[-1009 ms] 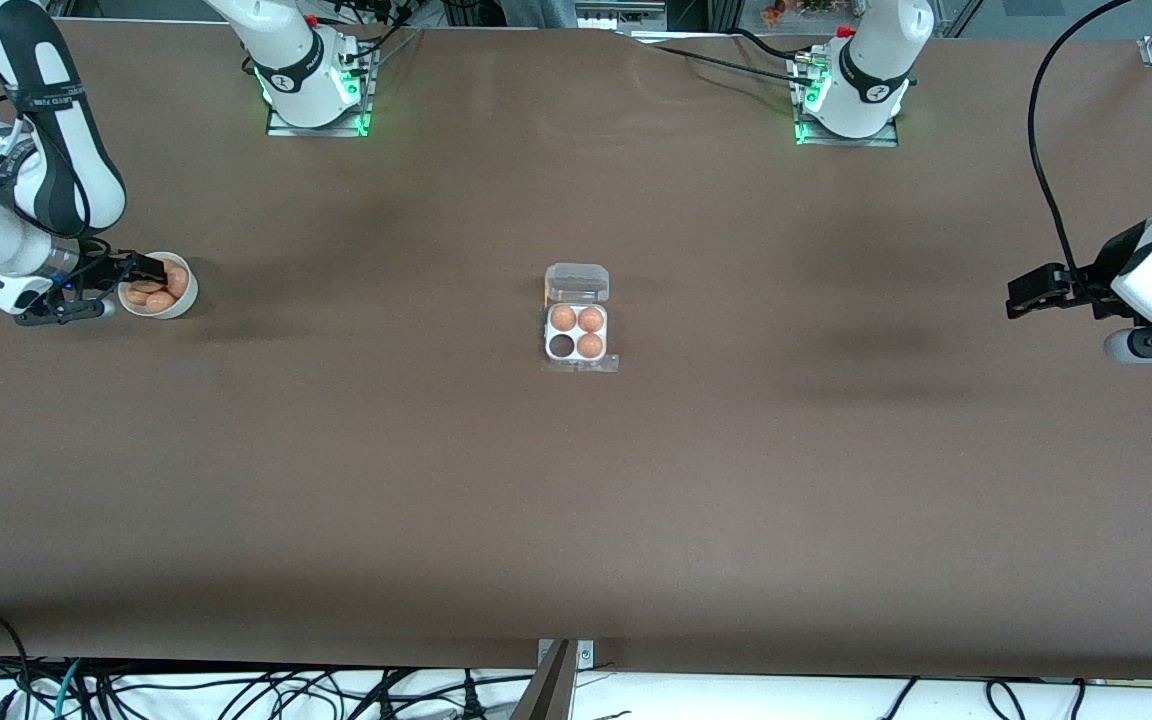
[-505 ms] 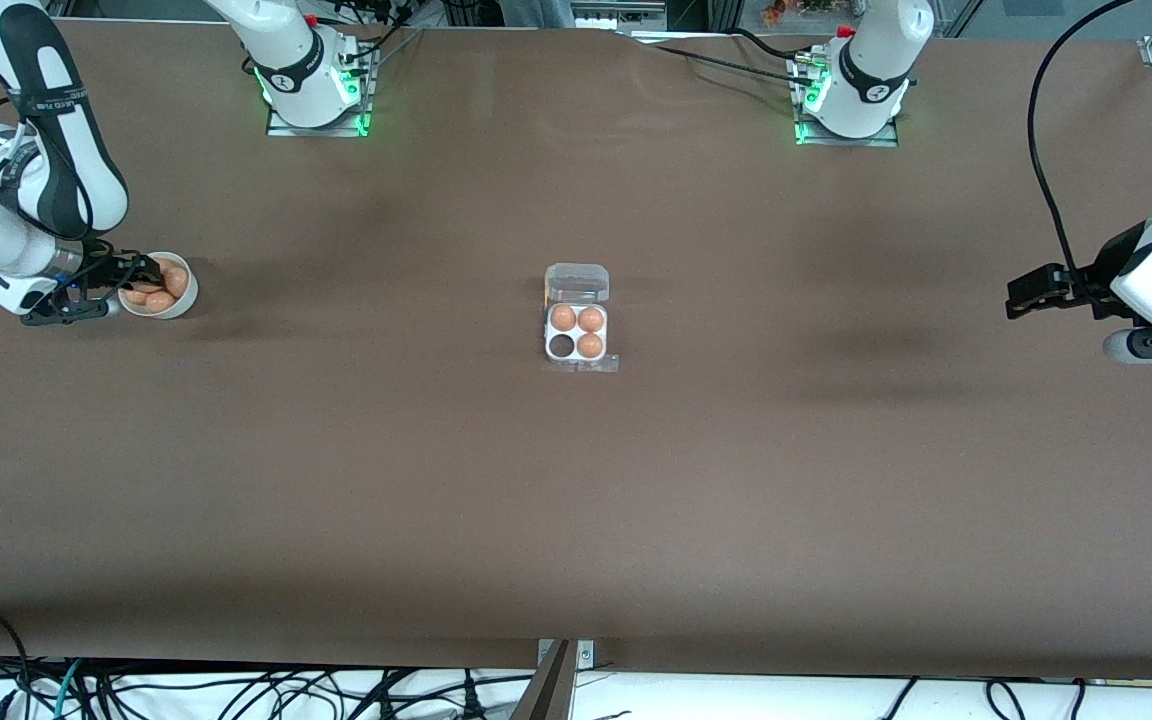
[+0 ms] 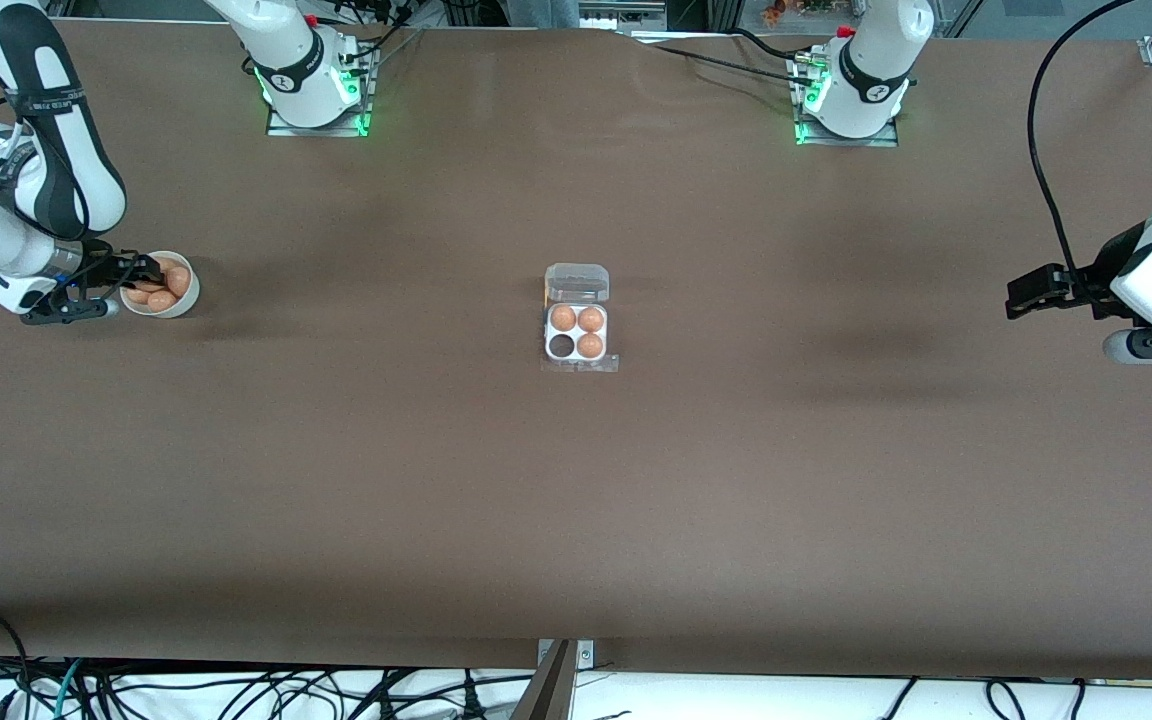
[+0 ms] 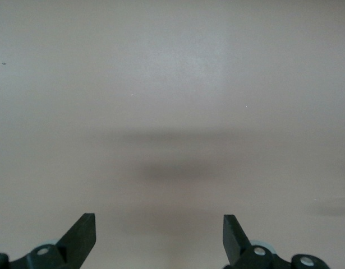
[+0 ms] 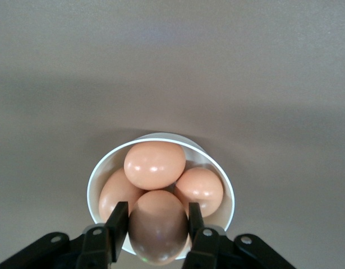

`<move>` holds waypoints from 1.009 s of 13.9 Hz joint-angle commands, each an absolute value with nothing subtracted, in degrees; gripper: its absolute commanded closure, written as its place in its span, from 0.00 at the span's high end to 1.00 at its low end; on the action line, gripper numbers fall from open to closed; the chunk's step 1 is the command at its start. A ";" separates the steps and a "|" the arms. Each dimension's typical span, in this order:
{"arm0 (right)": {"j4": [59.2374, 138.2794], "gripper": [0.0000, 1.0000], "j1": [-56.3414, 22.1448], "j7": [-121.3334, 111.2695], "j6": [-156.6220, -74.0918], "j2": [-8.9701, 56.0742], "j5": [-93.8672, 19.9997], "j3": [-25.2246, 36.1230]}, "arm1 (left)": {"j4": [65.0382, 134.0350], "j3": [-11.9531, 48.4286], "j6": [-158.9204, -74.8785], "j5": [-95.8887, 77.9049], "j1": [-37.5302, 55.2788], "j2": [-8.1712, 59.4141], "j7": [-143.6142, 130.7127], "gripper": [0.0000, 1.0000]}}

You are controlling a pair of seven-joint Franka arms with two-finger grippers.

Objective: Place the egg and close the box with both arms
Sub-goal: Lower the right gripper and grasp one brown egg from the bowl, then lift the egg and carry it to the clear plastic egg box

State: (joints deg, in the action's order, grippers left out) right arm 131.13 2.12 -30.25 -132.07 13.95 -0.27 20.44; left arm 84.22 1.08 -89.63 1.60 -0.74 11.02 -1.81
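Observation:
The box (image 3: 576,340) stands open mid-table, its clear lid (image 3: 577,283) laid back toward the arms' bases; three eggs fill its cells and one cell (image 3: 562,345) is empty. My right gripper (image 3: 141,272) is at the round white bowl (image 3: 181,303) of eggs at the right arm's end of the table. In the right wrist view the right gripper (image 5: 158,224) is shut on a tan-orange egg (image 5: 158,227), held just above the other eggs in the bowl (image 5: 161,138). My left gripper (image 3: 1016,298) waits open and empty over bare table at the left arm's end; its fingertips (image 4: 85,227) show wide apart.
Three more eggs (image 5: 155,164) lie in the bowl under the held one. The green-lit arm bases (image 3: 316,100) stand along the table edge farthest from the front camera. Brown table surface (image 3: 576,500) surrounds the box.
The right wrist and gripper have shifted slightly at the bowl and sunk a little. The left arm and the box have not moved.

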 commanded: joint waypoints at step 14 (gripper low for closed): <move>98.99 0.34 -24.84 6.02 -98.89 21.34 -4.11 19.77 | 84.37 1.41 -89.38 2.02 -0.97 10.72 -0.70 1.00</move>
